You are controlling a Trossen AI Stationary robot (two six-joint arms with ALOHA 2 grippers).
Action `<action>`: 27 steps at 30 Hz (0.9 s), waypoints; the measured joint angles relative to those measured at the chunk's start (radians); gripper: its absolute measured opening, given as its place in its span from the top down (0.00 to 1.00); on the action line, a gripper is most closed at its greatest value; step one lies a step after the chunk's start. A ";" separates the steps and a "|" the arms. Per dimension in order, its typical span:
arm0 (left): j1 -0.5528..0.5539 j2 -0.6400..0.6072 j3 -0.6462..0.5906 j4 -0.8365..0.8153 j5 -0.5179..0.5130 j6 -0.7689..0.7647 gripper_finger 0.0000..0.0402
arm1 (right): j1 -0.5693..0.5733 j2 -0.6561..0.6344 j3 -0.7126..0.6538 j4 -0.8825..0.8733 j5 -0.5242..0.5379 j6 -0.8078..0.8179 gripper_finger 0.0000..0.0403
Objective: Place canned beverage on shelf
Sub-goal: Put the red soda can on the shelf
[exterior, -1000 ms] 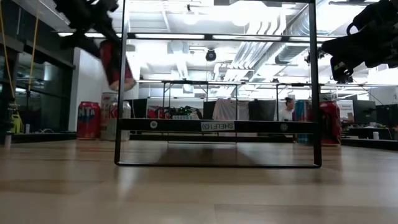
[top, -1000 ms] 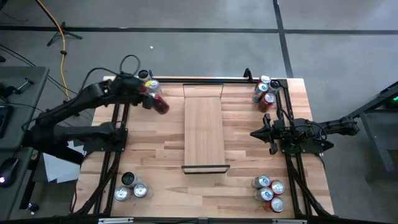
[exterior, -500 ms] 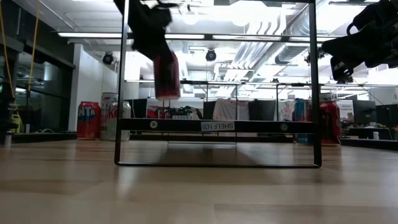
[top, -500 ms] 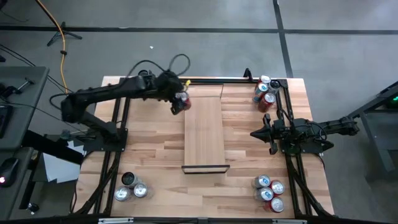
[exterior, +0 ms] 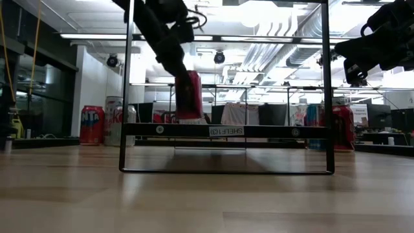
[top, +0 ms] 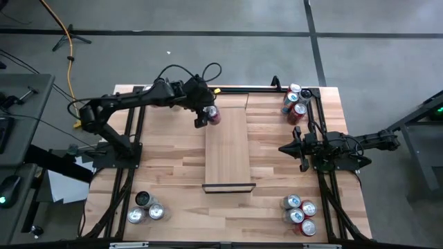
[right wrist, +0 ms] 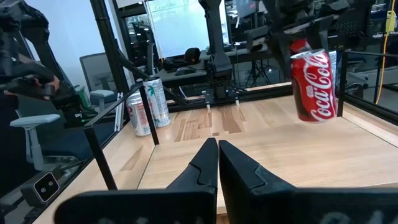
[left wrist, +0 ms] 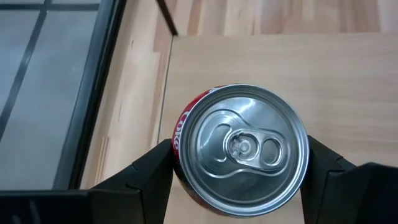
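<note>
With the left gripper [left wrist: 239, 171] clamped on the red can [left wrist: 239, 149], which hangs between its fingers over the shelf [top: 227, 145] edge, shift inboard, then lower level; the right gripper [right wrist: 217, 155] waits closed.

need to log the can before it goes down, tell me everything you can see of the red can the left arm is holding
The can is a red Coca-Cola can with white script on its side and a silver top with the pull tab unopened. It looks like plain aluminium, undented. The left pincer grips it by the sides, one dark finger on each flank. It hangs nearly upright, slightly tilted, just above the far left part of the pale wood shelf, not yet resting on it.
</note>
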 joint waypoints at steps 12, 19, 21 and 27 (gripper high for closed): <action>0.031 0.051 0.000 -0.009 0.031 -0.016 0.47 | 0.000 0.000 0.000 0.000 0.000 0.000 1.00; 0.031 0.069 0.003 0.006 0.034 -0.019 0.42 | 0.000 0.000 0.000 0.000 0.000 0.000 1.00; 0.031 0.068 0.003 0.011 0.034 -0.022 0.40 | 0.000 0.000 0.000 0.000 0.000 0.000 1.00; 0.032 0.065 0.017 -0.013 0.012 -0.042 0.33 | 0.000 0.000 0.000 0.000 0.000 0.000 1.00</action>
